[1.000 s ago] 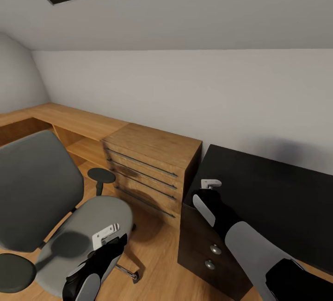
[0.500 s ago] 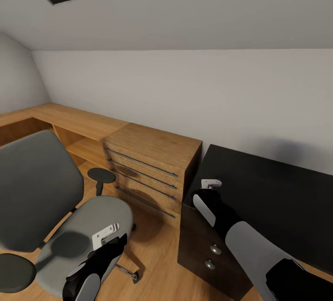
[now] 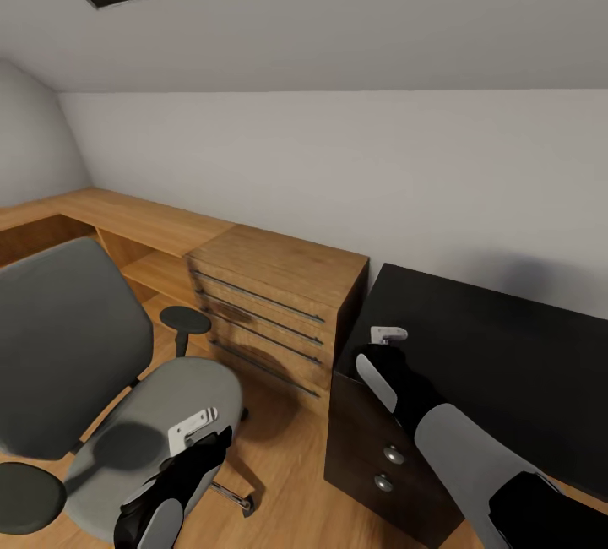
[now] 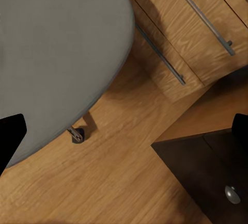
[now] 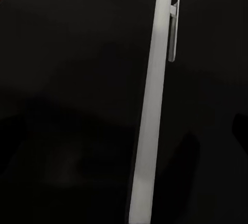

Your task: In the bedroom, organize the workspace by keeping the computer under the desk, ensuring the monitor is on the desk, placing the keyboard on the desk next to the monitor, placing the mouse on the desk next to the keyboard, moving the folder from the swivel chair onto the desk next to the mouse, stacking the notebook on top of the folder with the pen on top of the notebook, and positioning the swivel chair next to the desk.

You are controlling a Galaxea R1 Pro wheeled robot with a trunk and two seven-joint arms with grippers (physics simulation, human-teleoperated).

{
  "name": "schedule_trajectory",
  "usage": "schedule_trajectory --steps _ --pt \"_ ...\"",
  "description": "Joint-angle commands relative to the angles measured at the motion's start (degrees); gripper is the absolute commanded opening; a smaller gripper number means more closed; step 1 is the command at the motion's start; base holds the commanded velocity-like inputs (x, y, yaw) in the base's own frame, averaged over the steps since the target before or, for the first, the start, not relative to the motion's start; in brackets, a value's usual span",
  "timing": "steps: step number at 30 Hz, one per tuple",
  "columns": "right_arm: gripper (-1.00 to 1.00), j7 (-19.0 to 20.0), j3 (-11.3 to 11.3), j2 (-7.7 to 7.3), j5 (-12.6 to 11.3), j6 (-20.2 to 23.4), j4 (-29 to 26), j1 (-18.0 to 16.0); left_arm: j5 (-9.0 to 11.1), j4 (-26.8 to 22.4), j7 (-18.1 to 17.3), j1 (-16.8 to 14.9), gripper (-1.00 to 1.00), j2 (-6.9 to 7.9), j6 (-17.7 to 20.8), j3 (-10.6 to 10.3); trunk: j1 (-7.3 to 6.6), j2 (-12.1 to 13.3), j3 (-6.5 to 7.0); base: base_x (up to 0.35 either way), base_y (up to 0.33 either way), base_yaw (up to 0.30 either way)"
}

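Right wrist view puts the pen (image 5: 155,105) front and centre: a thin white stick with its clip at the far end, running lengthwise away from the camera over the glossy black top of the desk (image 5: 62,79). Whether the pen is pinched or merely lying there I cannot tell, since the fingers are lost against the dark surface. From the head view, the right gripper (image 3: 387,334) sits low over the desk's near left corner (image 3: 507,346), above the drawers with round silver knobs (image 3: 393,454).

The left gripper (image 3: 196,425) hangs above the grey seat of the swivel chair (image 3: 160,414), jaws spread wide with nothing between them; its wrist camera looks down at the seat's edge (image 4: 57,53), a caster (image 4: 77,135) and the wooden floor (image 4: 119,182). Between chair and desk stands the light-wood dresser (image 3: 279,312).

No folder or notebook shows on this stretch of desk, so I'd judge the pen has no stack to land on here. The risk is plain: so near the corner, a round pen set down or nudged could roll off onto the floor, or be left far from where the notebook belongs.
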Motion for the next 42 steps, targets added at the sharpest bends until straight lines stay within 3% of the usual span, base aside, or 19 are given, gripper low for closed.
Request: schedule_trajectory --steps 1,15,17,23,42 --pt "1.00 -0.49 0.24 -0.08 -0.38 0.53 1.01 -0.04 0.51 -0.09 0.51 -0.04 1.00 0.01 0.09 -0.04 0.00 -0.02 -0.07 0.000 0.000 0.000" --pt "1.00 0.87 0.07 -0.69 -0.47 0.43 1.01 -0.04 0.51 -0.09 0.51 -0.04 1.00 0.01 0.09 -0.04 0.00 -0.02 -0.07 0.000 0.000 0.000" --pt "1.00 3.31 -1.20 -1.43 -0.45 0.49 1.01 -0.04 0.51 -0.09 0.51 -0.04 1.00 -0.01 0.10 -0.04 0.00 -0.02 -0.07 0.000 0.000 0.000" --pt "1.00 4.71 -2.41 -1.72 -0.40 0.51 1.01 -0.04 0.51 -0.09 0.51 -0.04 1.00 -0.04 0.10 -0.09 0.00 -0.02 -0.07 0.000 0.000 0.000" --pt "1.00 6.95 -3.26 -2.55 -0.40 0.52 1.01 -0.04 0.51 -0.09 0.51 -0.04 1.00 -0.05 0.09 -0.12 0.00 -0.02 -0.07 0.000 0.000 0.000"
